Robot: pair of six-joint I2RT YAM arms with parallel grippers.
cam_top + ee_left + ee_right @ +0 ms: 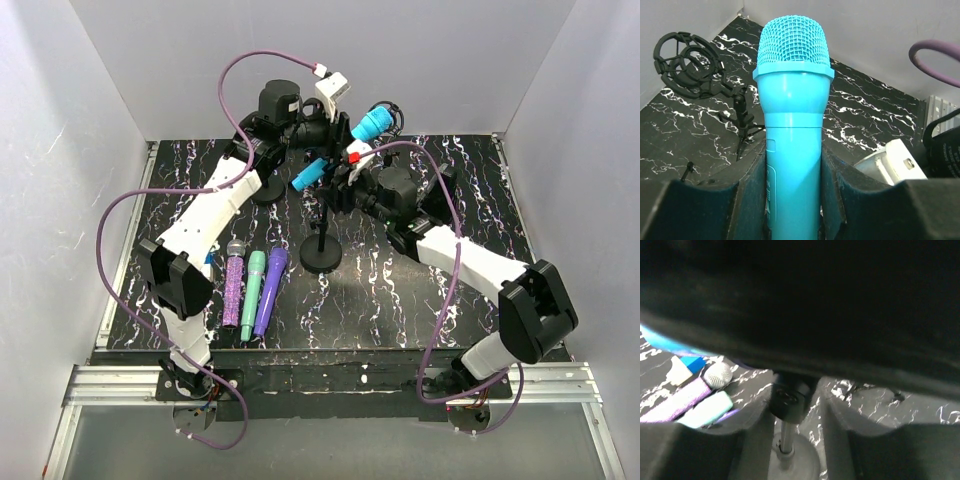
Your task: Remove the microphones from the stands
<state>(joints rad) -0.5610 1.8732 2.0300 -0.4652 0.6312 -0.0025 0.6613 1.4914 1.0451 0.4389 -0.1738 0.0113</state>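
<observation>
Three microphones [255, 290] lie flat; one cyan microphone [792, 125] is gripped.

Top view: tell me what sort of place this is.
Probably a robot test cell, not a studio: plain white walls box in a black marbled table, two robot arms are mounted on a metal rail at its near edge, and three microphones lie in a row.
</observation>
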